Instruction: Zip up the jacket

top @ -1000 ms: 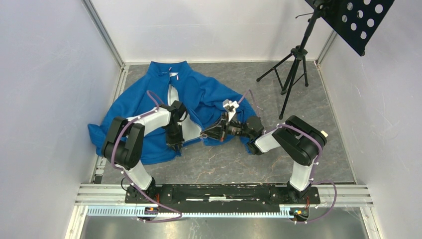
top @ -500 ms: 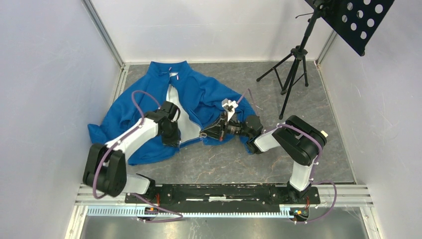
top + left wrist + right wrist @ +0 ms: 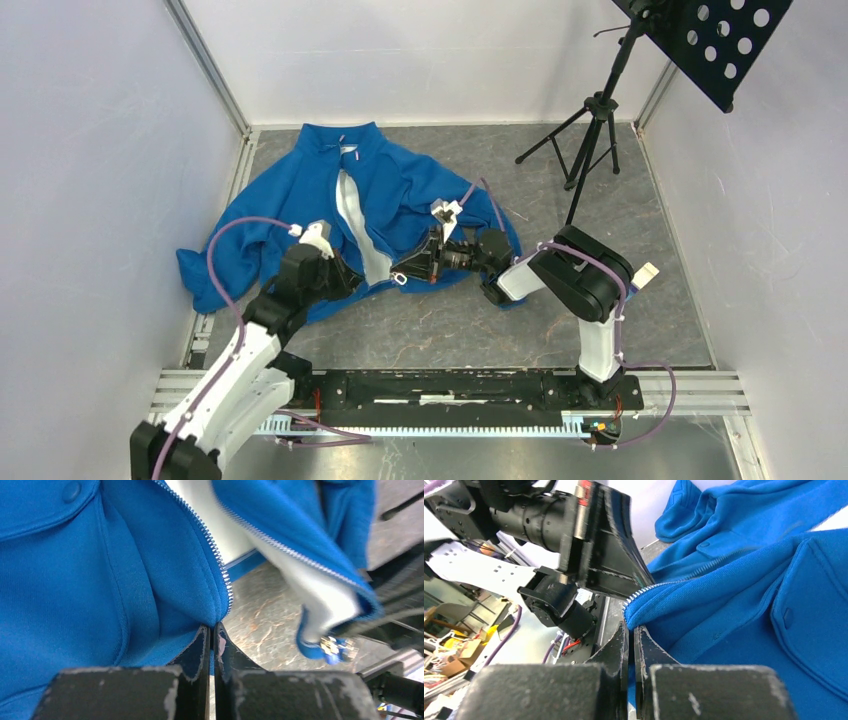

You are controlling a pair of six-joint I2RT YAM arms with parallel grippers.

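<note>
The bright blue fleece jacket (image 3: 400,190) lies open on the grey table, its pale lining (image 3: 358,225) showing between the front edges. My left gripper (image 3: 352,278) is shut on the hem corner of the left front panel (image 3: 165,600), right below its zipper teeth (image 3: 215,555). My right gripper (image 3: 400,272) is shut on the hem corner of the right front panel (image 3: 744,605). In the left wrist view the metal zipper slider (image 3: 332,645) hangs at that corner. Both corners are lifted slightly and sit a small gap apart.
A black tripod stand (image 3: 590,140) with a perforated black plate (image 3: 725,40) stands at the back right. White walls close in the table on the left, back and right. A jacket sleeve (image 3: 215,265) reaches the left edge.
My left arm has lifted the left hem corner. My right gripper has shifted slightly left with its hem corner.
</note>
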